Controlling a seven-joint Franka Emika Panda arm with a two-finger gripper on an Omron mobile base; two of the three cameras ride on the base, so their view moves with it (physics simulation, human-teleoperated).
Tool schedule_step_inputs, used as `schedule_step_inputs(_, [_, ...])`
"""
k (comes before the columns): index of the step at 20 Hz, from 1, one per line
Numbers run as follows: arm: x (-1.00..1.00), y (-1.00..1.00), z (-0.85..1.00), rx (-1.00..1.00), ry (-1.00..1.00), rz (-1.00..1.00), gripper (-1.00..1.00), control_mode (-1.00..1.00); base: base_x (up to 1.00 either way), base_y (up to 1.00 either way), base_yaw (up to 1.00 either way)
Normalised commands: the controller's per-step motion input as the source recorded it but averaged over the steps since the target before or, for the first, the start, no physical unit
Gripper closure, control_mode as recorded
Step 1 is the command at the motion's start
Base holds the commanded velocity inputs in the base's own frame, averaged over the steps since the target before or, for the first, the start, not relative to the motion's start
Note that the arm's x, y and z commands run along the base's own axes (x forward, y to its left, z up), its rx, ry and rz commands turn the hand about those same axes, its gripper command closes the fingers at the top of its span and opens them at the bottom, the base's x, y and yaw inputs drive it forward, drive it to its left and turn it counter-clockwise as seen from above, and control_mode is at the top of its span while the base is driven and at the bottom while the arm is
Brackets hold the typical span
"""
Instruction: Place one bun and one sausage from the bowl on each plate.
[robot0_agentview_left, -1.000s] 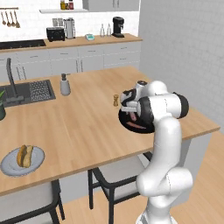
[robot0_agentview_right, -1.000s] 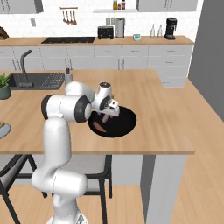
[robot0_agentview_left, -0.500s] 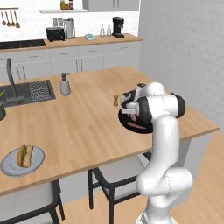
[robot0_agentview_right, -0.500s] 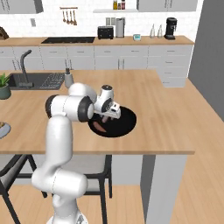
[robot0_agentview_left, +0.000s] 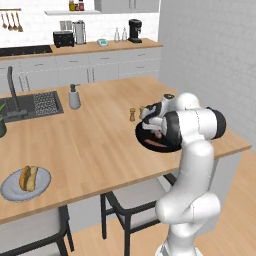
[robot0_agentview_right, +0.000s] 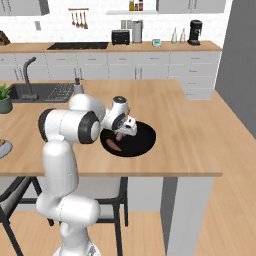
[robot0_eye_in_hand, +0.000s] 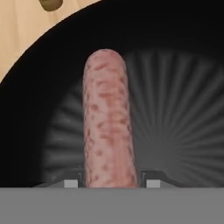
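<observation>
The black bowl sits on the wooden island near its right end. My gripper reaches down into it. In the hand view a pink speckled sausage runs lengthwise between my fingertips, which stand just off its two sides. A second sausage lies on the bowl's floor beside my hand. A light-grey plate at the island's near left corner carries only a bun; its edge shows in the right base view.
Two small shakers stand just behind the bowl. A soap dispenser and the sink are farther left on the island. Stools stand under the near edge. A potted plant is by the sink.
The jaws have closed in from wide open toward the sausage's sides. The hand has drawn back a little toward my base.
</observation>
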Motion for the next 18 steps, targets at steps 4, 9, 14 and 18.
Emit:
schedule_step_inputs(4, [-0.58, 0.0, 1.0, 0.0, 0.0, 0.0, 1.0, -1.0, 0.0, 0.0, 0.0])
schedule_step_inputs(9, [-0.8, 0.0, 1.0, 0.01, 0.0, 0.0, 1.0, -1.0, 0.0, 0.0, 0.0])
schedule_step_inputs(14, [-0.89, 0.08, 0.42, 0.01, -0.01, 0.0, 1.0, -1.0, 0.0, 0.0, 0.0])
schedule_step_inputs(18, [-0.94, 0.19, -0.01, 0.0, -0.08, 0.04, 1.0, -1.0, 0.0, 0.0, 0.0])
